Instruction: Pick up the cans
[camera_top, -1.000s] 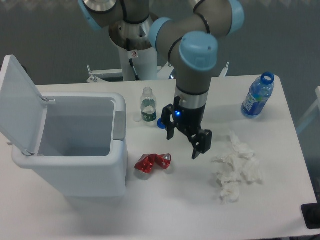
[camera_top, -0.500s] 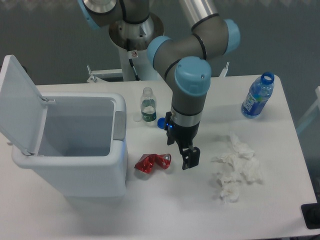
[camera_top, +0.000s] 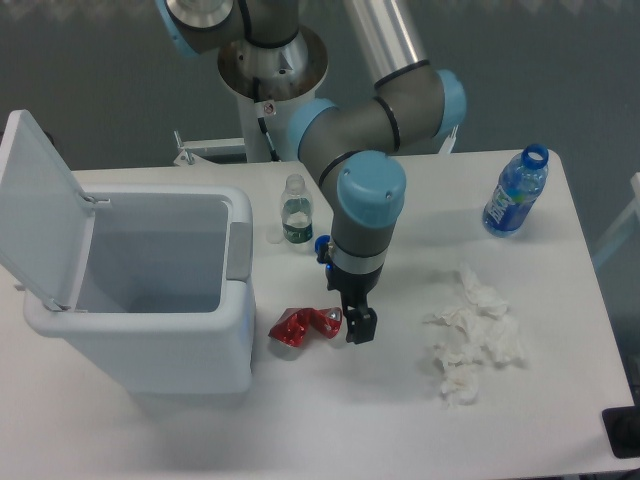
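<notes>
Because the crushed red can (camera_top: 306, 326) lies just to the image-left of the tool (camera_top: 358, 325), the coming move turns on that short sideways gap: the can's silver end nearest the tool sits close beside the dark fingers, and from this view I cannot tell whether they touch. Nearest the camera, a bare stretch of the white desk (camera_top: 330, 420) runs along the front, with a heap of crumpled white tissue (camera_top: 470, 335) to the right of the tool and well apart from the can. The can rests flat on the desk between the white bin (camera_top: 150, 300) and the tool, its long axis running roughly left to right across the picture, so its end rather than its flank faces the tool. The tool hangs low, pointing down at the desk, and only one dark mass of finger shows; whether its jaws stand apart or together I cannot tell, and nothing appears held. My judgement is that the tool needs to shift left over the can's middle and straddle its narrow width before closing. Above the tool the wrist rises nearly upright into a blue-capped joint, and the forearm runs up out of the top of the picture. Farther back stand a small clear bottle (camera_top: 295, 212) with a green label, beside the bin's rear corner, and a blue-labelled bottle (camera_top: 515, 192) near the far right edge.
</notes>
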